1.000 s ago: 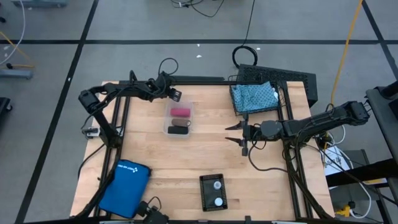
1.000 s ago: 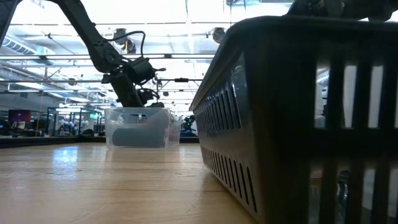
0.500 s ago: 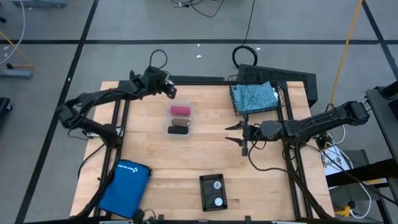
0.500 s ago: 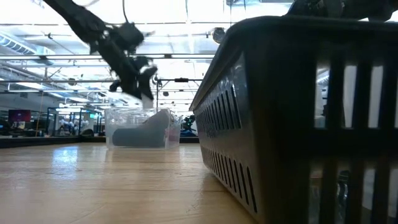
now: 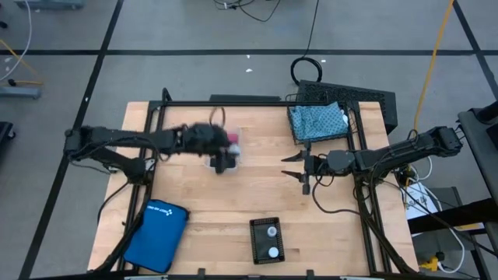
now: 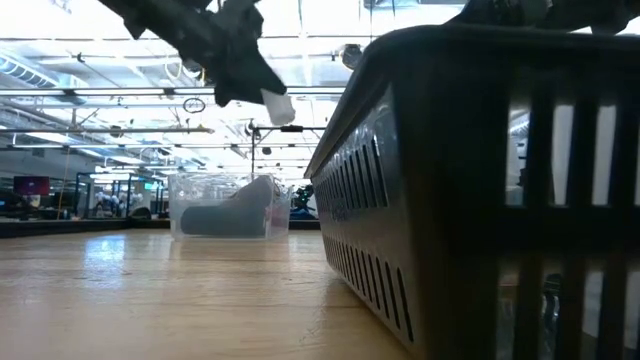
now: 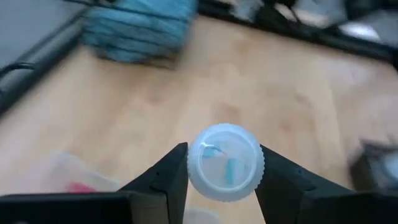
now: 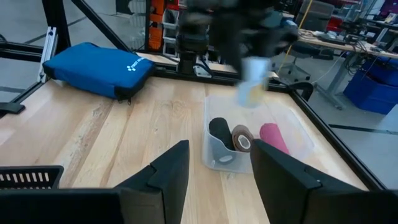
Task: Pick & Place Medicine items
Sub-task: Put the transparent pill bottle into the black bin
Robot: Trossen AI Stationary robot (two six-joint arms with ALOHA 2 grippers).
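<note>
My left gripper [image 7: 224, 167] hangs above the clear tub [image 8: 249, 140], shut on a small white round vial [image 7: 225, 162]; the low view shows the vial [image 6: 277, 105] well above the tub [image 6: 222, 205]. Black [image 8: 219, 132], brown [image 8: 240, 138] and pink [image 8: 273, 138] rolls lie inside the tub. Two more white vials sit in a black tray [image 5: 267, 239] near the near edge. The teal pouch [image 5: 317, 119] lies in a black basket at the far right. My right gripper [image 5: 294, 167] waits open, right of the tub, its fingers pointing left. My left gripper pinches the vial between its two fingers [image 7: 175, 173], one on each side of the ribbed round cap [image 7: 249, 180]. The cap faces the wrist camera. The fingers slant down from the table's left. The vial is lifted clear, above the tub.
A bright blue zip case [image 5: 156, 233] lies at the near left corner. The black basket [image 6: 480, 180] fills the low view's right side. Bare wood lies between the tub, the tray and my right gripper.
My left arm has risen from just past the tub's far end and moved toward the near side, carrying the vial, and now stands over the clear tub. My right arm has kept still.
</note>
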